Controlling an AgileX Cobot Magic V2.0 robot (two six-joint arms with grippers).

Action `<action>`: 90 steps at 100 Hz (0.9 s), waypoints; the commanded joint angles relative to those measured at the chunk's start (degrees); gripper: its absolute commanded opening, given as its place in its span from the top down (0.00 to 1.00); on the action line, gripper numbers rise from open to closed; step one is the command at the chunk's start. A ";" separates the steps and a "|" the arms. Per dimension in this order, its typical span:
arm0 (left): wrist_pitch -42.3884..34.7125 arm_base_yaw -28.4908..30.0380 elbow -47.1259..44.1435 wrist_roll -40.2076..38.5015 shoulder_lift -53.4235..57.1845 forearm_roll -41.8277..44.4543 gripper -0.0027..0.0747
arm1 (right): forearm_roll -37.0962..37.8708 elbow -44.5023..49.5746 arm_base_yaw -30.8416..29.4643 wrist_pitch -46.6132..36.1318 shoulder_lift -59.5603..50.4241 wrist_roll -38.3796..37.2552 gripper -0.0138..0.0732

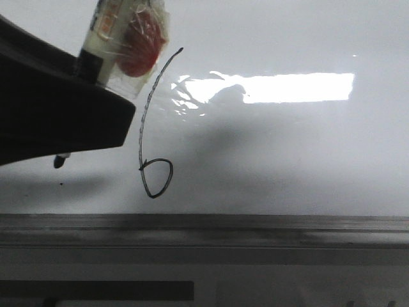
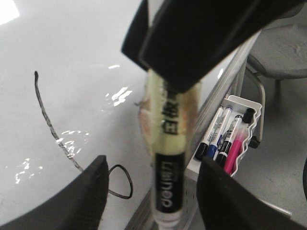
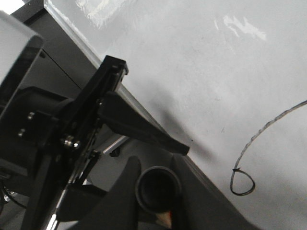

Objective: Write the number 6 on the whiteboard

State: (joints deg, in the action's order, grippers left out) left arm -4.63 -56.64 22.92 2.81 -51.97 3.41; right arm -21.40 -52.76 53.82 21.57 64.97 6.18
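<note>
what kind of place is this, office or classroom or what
Probably an office or lab with a writing station, not certain. A glossy whiteboard bearing a hand-drawn number 6 fills the view, a white tray of markers hangs beside it, and a chair stands nearby.

The front view looks close and forward across the whiteboard [image 1: 287,147], both wrist views peer down their arms from nearby, and all three share the number 6 [image 1: 153,128].

A thin black number 6 [image 2: 72,158] lies on the whiteboard [image 2: 76,62]. The left gripper [image 2: 152,191] holds a marker [image 2: 169,158]. Beside the board, a white tray [image 2: 249,108] holds several markers [image 2: 225,139].
</note>
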 commanded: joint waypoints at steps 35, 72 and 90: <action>-5.51 0.46 1.88 -0.30 -0.29 -2.32 0.99 | -0.05 -1.69 0.19 -3.25 -1.12 0.52 0.91; -2.38 1.78 1.88 -0.66 -0.29 -16.40 0.99 | 0.20 -1.69 -0.77 -4.11 -1.12 0.52 0.22; 3.70 8.75 1.88 -0.66 -1.19 -35.70 0.99 | 0.08 -1.69 -1.84 -3.89 -1.12 0.52 0.29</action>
State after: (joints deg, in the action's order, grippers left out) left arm 0.00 -50.77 23.05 2.75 -52.97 -23.97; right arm -21.16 -52.76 52.57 20.89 64.97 6.18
